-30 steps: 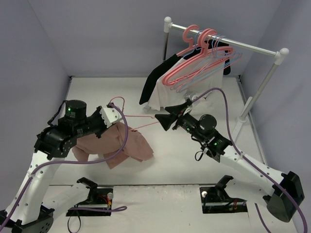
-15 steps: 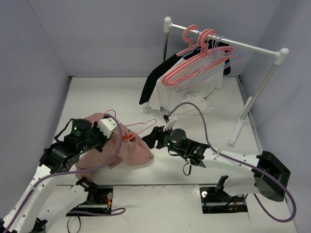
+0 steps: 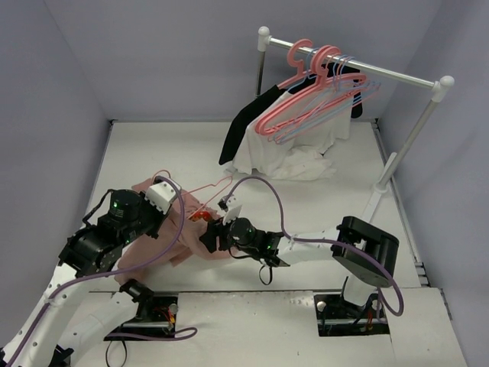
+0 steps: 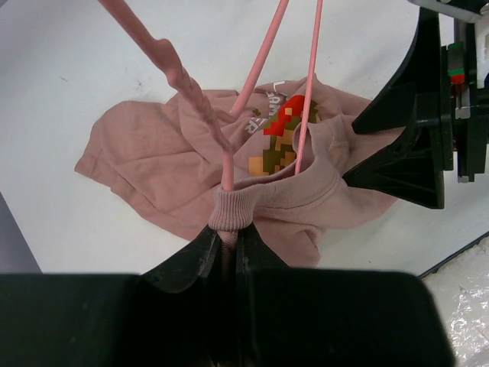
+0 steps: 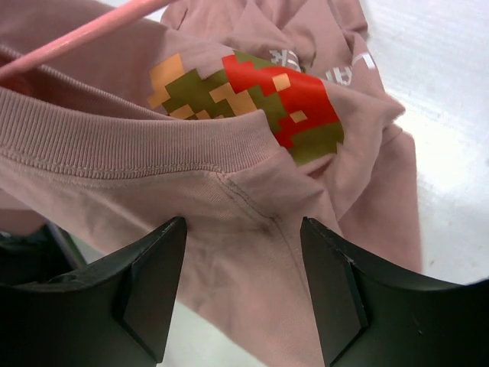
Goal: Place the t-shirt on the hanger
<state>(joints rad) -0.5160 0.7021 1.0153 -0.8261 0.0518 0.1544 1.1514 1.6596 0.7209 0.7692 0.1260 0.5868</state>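
Note:
The salmon-pink t-shirt (image 3: 153, 246) lies bunched on the table at the left; a pixel print in red, green and orange shows inside its neck (image 4: 279, 138). The thin pale-pink hanger (image 3: 212, 186) sticks up out of the collar, and its rods (image 4: 306, 92) pass through the neck opening. My left gripper (image 4: 227, 233) is shut on the ribbed collar where a hanger rod meets it, and it also shows in the top view (image 3: 182, 208). My right gripper (image 5: 244, 294) is open, its jaws either side of the shirt's shoulder seam just below the collar (image 5: 153, 141). From above, my right gripper (image 3: 211, 235) sits at the shirt's right edge.
A clothes rack (image 3: 359, 67) stands at the back right with coral-pink hangers (image 3: 302, 103), lilac-blue hangers, a black garment (image 3: 241, 130) and a white garment (image 3: 294, 162) trailing onto the table. Its right post (image 3: 397, 157) stands near the right wall.
My right arm has swung left and toward the near edge, up to the t-shirt. My left arm has drawn back and lower, bringing collar and hanger with it.

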